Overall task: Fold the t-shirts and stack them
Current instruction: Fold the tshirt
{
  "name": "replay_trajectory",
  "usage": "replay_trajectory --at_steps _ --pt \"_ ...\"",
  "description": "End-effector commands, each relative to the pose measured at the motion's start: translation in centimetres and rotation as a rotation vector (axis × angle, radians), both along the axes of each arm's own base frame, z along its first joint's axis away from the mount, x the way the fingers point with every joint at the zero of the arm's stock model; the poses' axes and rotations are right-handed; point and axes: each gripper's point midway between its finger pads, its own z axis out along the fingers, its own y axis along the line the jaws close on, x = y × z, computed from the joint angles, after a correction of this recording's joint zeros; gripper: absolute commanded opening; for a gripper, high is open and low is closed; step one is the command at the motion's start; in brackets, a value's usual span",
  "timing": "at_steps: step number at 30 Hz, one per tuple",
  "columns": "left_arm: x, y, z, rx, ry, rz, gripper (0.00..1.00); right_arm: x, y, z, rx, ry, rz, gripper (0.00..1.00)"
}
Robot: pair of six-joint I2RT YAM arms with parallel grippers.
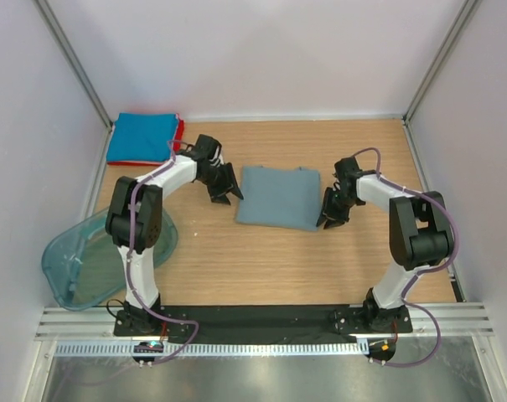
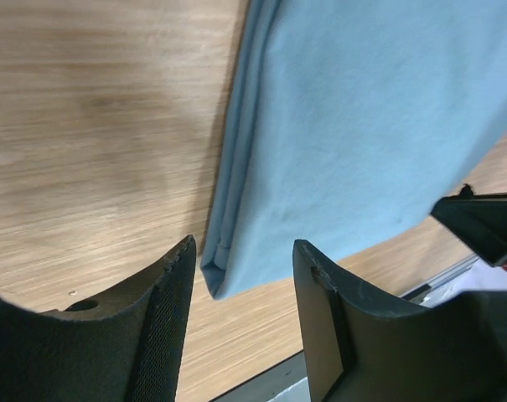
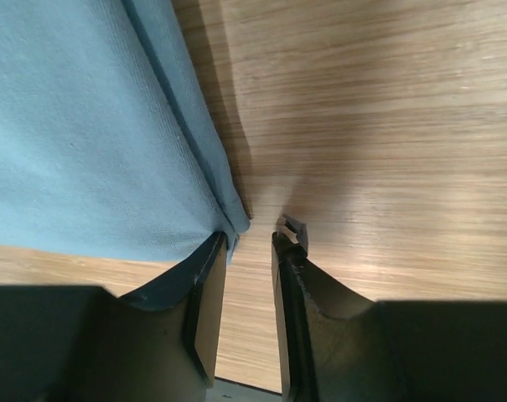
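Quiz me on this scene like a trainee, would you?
1. True or false: the grey-blue t-shirt lies inside the teal tub.
2. What lies under the bright blue t-shirt? A: a red t-shirt. B: a towel. C: nothing.
3. Which gripper has a corner of the grey-blue t-shirt between its open fingers?
Key: 1 false, it lies folded on the table; 2 A; 3 the left gripper.

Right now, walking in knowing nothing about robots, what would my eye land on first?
Probably the grey-blue t-shirt, folded flat in the middle of the wooden table, with the left gripper at its left edge and the right gripper at its right edge, both open. Next comes the bright blue shirt stacked on a red shirt in the far left corner, and the translucent teal tub at the near left.
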Motion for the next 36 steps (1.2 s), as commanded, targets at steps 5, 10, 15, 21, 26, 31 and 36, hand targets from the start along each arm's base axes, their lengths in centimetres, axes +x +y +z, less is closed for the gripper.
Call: replay_trajectory --at_steps 5,10,15,21,26,31,36 --pt "5.7 0.9 2.9 -0.067 -0.115 0.061 0.50 0.7 -1.0 4.2 -0.030 -0.061 0.009 0.37" --pt "8.6 0.4 2.3 -0.065 -0.162 0.026 0.50 2.0 -0.5 7.5 -0.028 -0.121 -0.005 0.36" --pt "9.9 -0.6 -0.1 -0.085 -0.146 0.010 0.49 2.6 0.8 9.2 0.006 -0.164 -0.011 0.37" --pt "10.3 -2.1 -1.6 -0.097 -0.143 -0.018 0.49 4.5 4.1 9.6 -0.006 -0.229 0.026 0.39" --pt "10.4 -2.4 -3.7 -0.085 -0.118 -0.019 0.49 4.8 7.5 8.6 0.017 -0.225 0.070 0.36" --pt "10.4 -2.1 -5.2 -0.051 -0.102 -0.005 0.47 3.9 8.1 8.2 0.022 -0.214 0.081 0.36" --pt "9.6 -2.6 -6.1 -0.002 -0.095 -0.019 0.47 3.1 7.1 8.4 -0.010 -0.217 0.091 0.36"
